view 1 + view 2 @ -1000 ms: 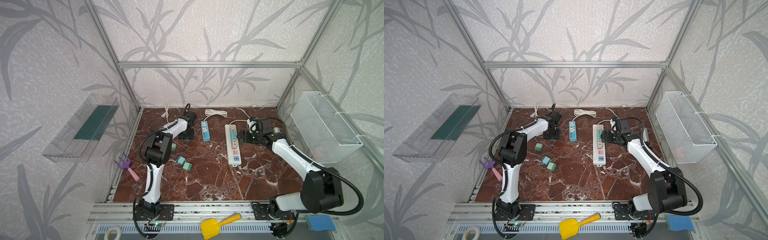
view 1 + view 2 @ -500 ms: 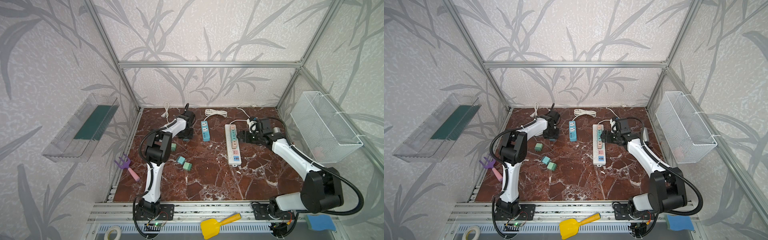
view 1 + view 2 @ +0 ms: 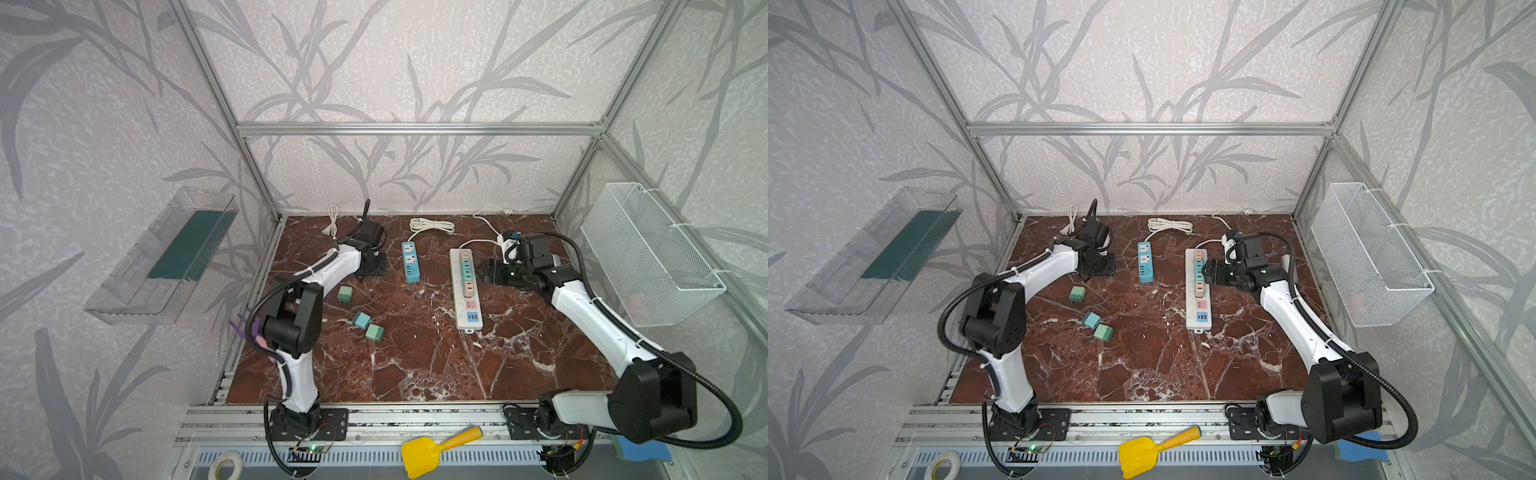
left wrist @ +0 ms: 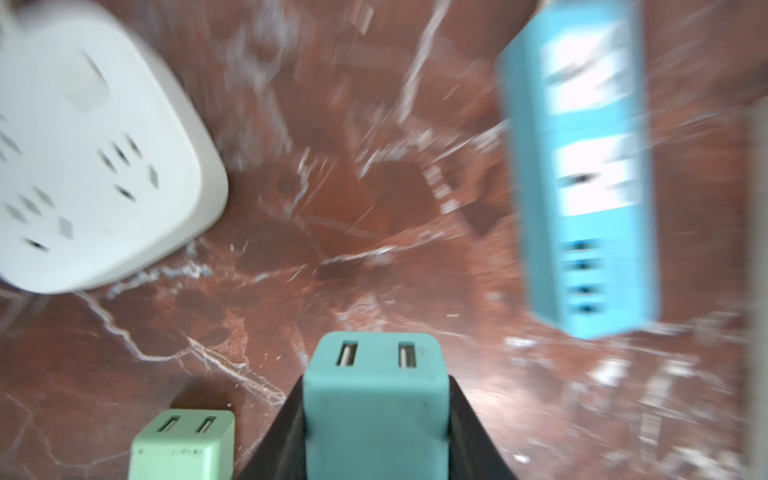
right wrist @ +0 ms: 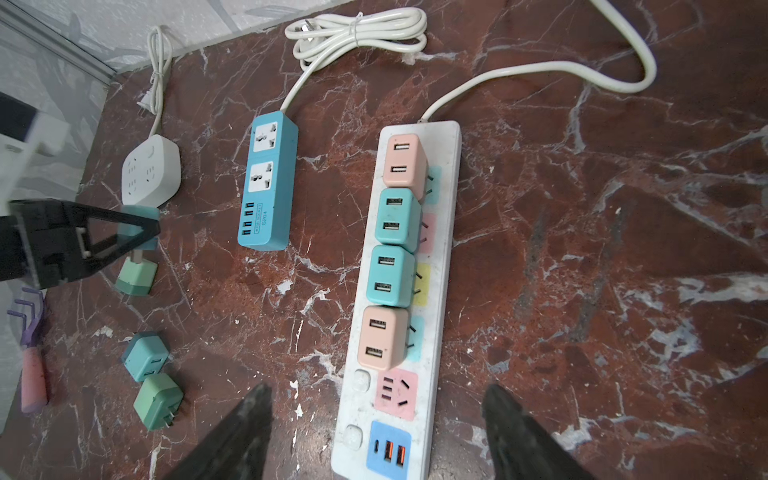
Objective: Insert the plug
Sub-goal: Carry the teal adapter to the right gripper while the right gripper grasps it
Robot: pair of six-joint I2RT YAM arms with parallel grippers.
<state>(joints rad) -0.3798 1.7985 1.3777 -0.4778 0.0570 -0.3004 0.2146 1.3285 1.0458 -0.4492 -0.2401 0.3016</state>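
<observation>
My left gripper (image 4: pixel 376 419) is shut on a teal plug (image 4: pixel 376 399), its two USB ports facing the camera. In the right wrist view that gripper (image 5: pixel 139 232) holds the plug (image 5: pixel 141 216) just above a light green plug (image 5: pixel 137 278), near a white square socket block (image 5: pixel 151 170). The long white power strip (image 5: pixel 415 257) carries several pink and teal plugs; its pink socket (image 5: pixel 397 392) is bare. My right gripper (image 5: pixel 376 415) hangs open over that end of the strip, fingers (image 5: pixel 249 424) apart from it. In both top views the left gripper (image 3: pixel 372 266) (image 3: pixel 1100 264) is at the back left.
A blue power strip (image 3: pixel 410 262) lies between the two grippers, with a coiled white cable (image 3: pixel 432 225) behind it. Three loose plugs (image 3: pixel 361 320) lie on the marble. A purple rake (image 5: pixel 29 332) lies at the left edge, and a wire basket (image 3: pixel 648 257) hangs on the right wall.
My left gripper has closed on the teal plug. The right arm has hardly moved.
</observation>
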